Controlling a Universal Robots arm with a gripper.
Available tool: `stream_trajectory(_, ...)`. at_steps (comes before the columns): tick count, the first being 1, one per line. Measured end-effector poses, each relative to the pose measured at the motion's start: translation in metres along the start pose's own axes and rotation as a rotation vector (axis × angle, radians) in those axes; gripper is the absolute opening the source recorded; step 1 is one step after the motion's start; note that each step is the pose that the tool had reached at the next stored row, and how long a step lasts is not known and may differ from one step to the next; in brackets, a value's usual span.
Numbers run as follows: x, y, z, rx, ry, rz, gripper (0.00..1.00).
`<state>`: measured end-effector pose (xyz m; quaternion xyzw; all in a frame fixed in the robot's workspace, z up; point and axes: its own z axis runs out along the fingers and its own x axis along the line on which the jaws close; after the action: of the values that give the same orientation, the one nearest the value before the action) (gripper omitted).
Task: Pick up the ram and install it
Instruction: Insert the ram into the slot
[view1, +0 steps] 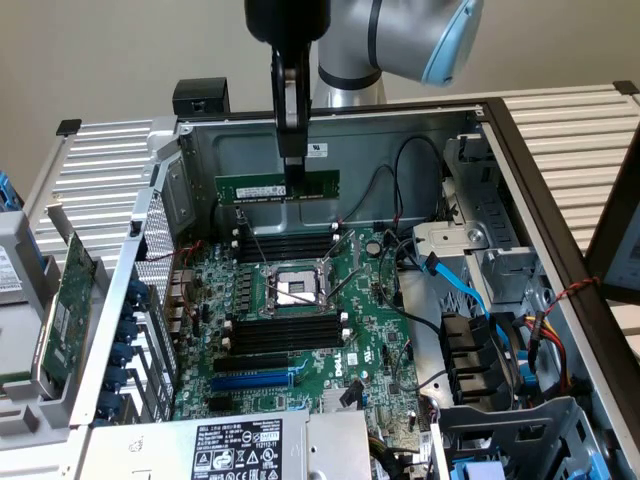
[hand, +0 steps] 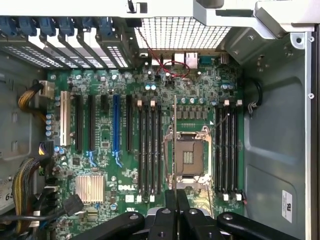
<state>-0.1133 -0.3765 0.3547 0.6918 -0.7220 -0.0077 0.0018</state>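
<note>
The ram (view1: 262, 187) is a long green stick with black chips and a white label. It hangs level in the air near the case's back wall, above the motherboard (view1: 370, 330). My gripper (view1: 293, 176) points straight down and is shut on the stick's top edge, right of its middle. Below it lie the far black memory slots (view1: 290, 243), then the CPU socket (view1: 297, 288) and the near slots (view1: 285, 333). In the wrist view the ram (hand: 175, 135) shows edge-on as a thin line over the socket (hand: 189, 156), running out from my gripper (hand: 176, 199), between the two slot banks (hand: 150, 150) (hand: 227, 150).
A larger green expansion card (view1: 62, 305) stands outside the case at the exterior view's left. The power supply (view1: 240, 448) fills the front. Blue cables (view1: 455, 285) and drive bays (view1: 490, 350) sit at the right. A silver heatsink (hand: 90, 187) is on the board.
</note>
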Motion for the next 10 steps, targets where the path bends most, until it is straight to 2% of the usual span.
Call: stream_trajectory(10, 0.001, -0.0002, 0.0176, 0.0001, -0.0003, 0.001, 0.12)
